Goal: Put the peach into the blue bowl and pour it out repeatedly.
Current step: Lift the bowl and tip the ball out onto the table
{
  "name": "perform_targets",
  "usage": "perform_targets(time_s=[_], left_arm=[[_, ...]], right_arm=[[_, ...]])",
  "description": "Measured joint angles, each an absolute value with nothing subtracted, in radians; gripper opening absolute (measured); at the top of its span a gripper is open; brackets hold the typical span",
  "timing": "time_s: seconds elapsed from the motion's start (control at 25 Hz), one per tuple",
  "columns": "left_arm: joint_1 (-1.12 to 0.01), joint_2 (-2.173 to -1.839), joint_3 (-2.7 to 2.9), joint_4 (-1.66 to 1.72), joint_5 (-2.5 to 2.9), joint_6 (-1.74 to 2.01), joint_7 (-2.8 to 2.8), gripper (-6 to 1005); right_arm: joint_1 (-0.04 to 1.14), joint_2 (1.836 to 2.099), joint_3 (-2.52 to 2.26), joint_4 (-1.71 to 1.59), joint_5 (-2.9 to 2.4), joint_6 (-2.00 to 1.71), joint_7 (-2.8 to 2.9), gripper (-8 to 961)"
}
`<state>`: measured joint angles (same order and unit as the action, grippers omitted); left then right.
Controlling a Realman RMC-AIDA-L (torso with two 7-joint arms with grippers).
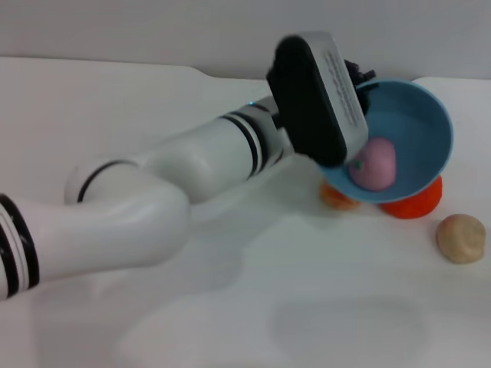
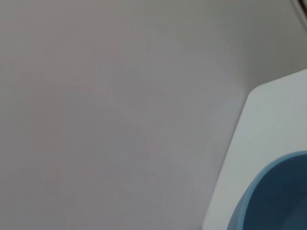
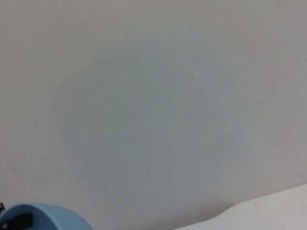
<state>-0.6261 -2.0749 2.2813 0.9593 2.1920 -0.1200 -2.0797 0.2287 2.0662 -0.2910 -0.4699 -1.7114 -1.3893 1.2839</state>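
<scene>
My left gripper (image 1: 360, 80) holds the tilted blue bowl (image 1: 418, 123) by its ten-o'clock rim, jaws shut on it. The peach (image 1: 374, 163) sits at six o'clock inside; tipping further could roll it off the desk (image 1: 253, 307).

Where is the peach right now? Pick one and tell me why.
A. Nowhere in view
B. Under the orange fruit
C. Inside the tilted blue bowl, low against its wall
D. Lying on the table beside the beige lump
C. In the head view the pink peach sits inside the blue bowl, which the left arm holds tipped above the table, its opening toward the camera; the beige lump lies apart on the table.
</scene>
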Motion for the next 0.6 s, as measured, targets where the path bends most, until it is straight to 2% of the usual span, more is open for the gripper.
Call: perform_targets(time_s=[0.6], left_arm=[[-0.576,-2.079,2.511,0.952,2.206,-0.380,-1.641,-1]], right_arm=[[0.277,2.066,-0.299,-0.438,-1.720,-1.354,1.286,793]])
